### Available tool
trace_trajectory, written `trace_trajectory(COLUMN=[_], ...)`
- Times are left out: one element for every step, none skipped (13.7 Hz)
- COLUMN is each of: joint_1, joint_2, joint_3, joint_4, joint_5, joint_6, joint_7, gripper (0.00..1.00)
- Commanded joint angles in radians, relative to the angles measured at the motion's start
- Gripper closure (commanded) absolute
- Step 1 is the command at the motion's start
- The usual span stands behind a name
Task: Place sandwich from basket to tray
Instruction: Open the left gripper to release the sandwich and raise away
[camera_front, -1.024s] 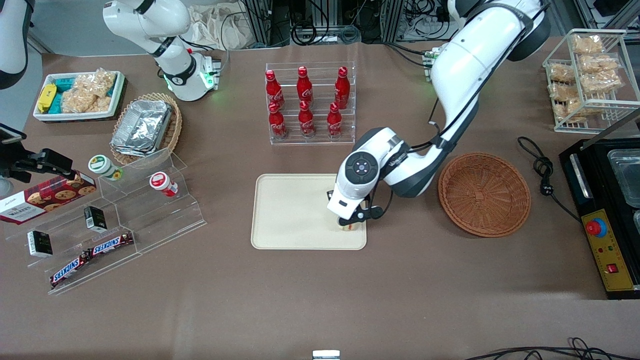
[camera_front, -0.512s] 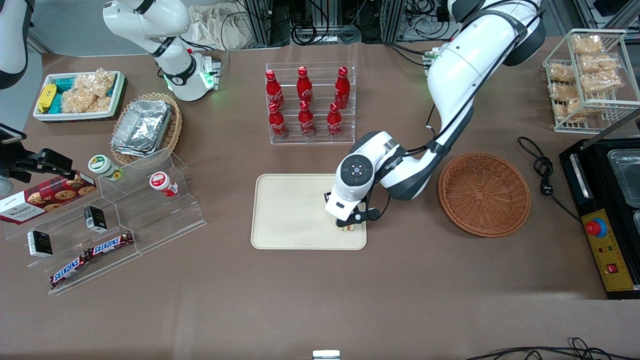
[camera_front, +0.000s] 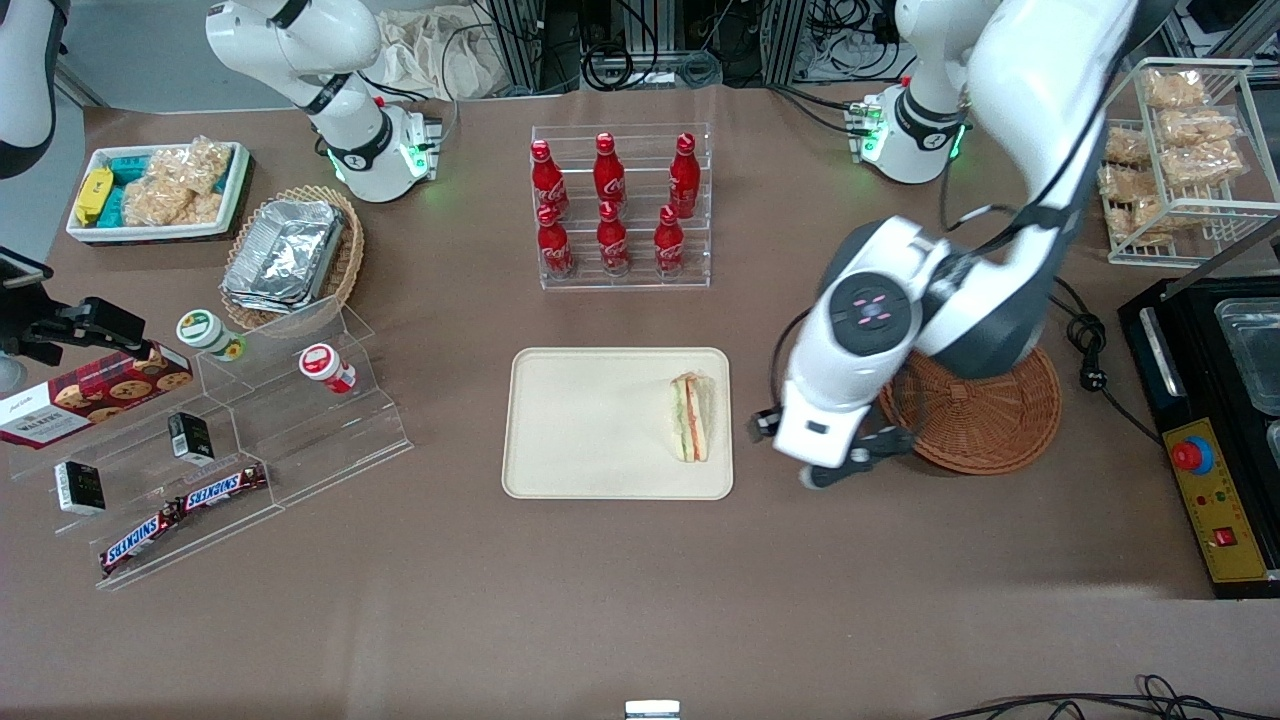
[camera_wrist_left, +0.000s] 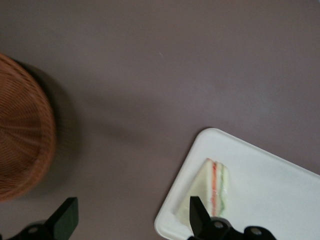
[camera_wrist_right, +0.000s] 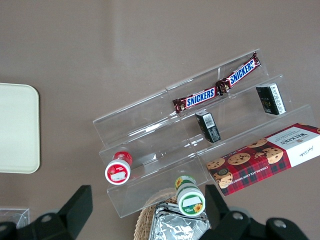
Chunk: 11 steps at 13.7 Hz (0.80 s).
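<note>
Snickers bars (camera_wrist_right: 216, 89): two, end to end on one step of the clear acrylic riser (camera_wrist_right: 200, 145); "SNICKERS" in blue on white, legible on both. Same wrappers readable in front view.

Biscuit box (camera_wrist_right: 265, 157): red tartan, "WALKERS" on its white band.

Red bottles (camera_front: 612, 205): white Coca-Cola script, six in the clear rack.

Small black boxes (camera_wrist_right: 207, 126): print too small to read.

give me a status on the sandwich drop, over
Claw open, empty, above the table between tray and basket. Sandwich lying on tray, at the edge nearest basket. Nothing in the way.
</note>
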<state>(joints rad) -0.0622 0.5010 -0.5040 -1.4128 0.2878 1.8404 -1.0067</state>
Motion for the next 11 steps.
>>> trace_trajectory(joint_1=[0.080,0.090,0.084,0.076,0.071,0.071,0.068,0.055,0.036,0.027,0.036], joint_2=[-0.134,-0.183,-0.232,-0.278,-0.321,-0.363,-0.384,-0.389,-0.391,-0.395,-0.392], joint_3=[0.001,0.034,0.104,0.170,0.226,0.281,0.332,0.375,0.418,0.451,0.459], joint_4=[-0.118,-0.161,-0.210,-0.245,-0.270,-0.293,-0.299,-0.293,-0.287,-0.276,-0.270], joint_5=[-0.048,-0.064,-0.100,-0.151,-0.186,-0.212,-0.232,-0.236,-0.236,-0.234,-0.234], joint_6=[-0.050,-0.056,-0.050,-0.049,-0.058,-0.073,-0.107,-0.136,-0.157,-0.183,-0.196], joint_7=[0.141,0.228,0.305,0.395,0.495,0.593,0.681,0.760,0.819,0.864,0.913], gripper=[0.00,0.00,0.00,0.00,0.00,0.00,0.00,0.00,0.00,0.00,0.00])
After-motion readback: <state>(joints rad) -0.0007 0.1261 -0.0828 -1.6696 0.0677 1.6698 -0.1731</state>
